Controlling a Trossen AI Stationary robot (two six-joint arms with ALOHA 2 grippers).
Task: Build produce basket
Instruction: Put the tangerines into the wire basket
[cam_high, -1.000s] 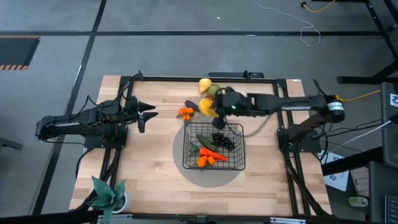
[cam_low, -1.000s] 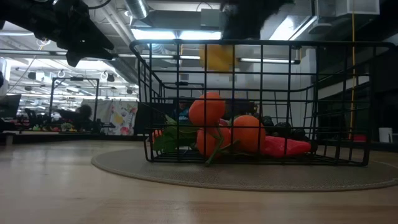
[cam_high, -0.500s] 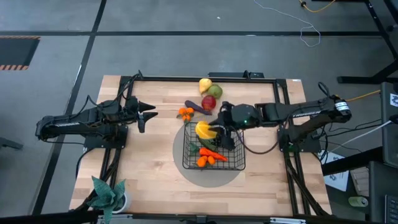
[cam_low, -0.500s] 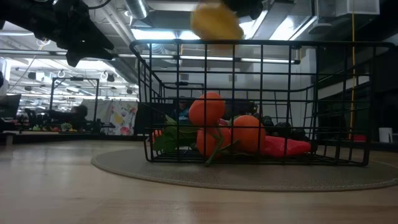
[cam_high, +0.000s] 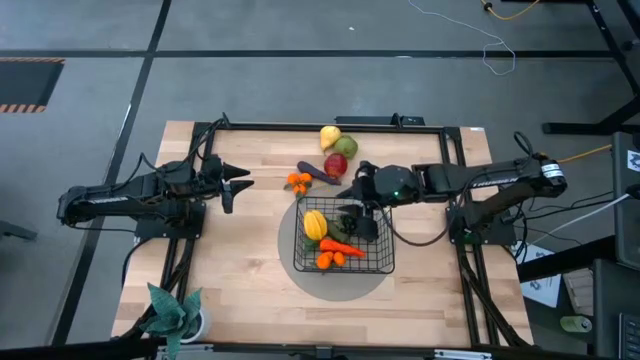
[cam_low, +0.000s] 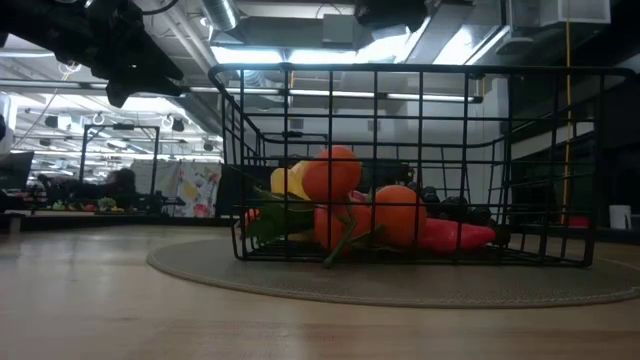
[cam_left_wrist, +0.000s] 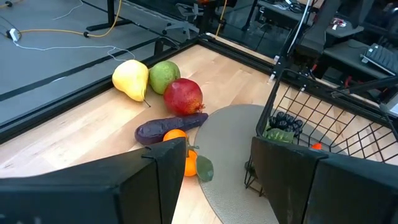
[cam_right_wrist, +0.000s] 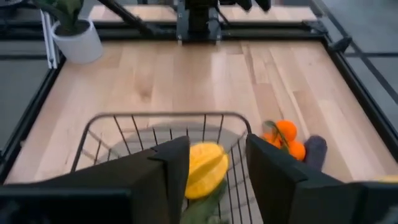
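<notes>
Basket mid-table holds our yellow ridged fruit, carrot, oranges, grapes | right claw above it, fingers apart, empty | left claw open, waiting | pear, apples, eggplant, oranges still outside

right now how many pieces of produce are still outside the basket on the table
5, possibly more hidden: the yellow pear, the green apple and the red apple in a cluster, the purple eggplant just before them, and the small oranges as one bunch beside the basket.
</notes>
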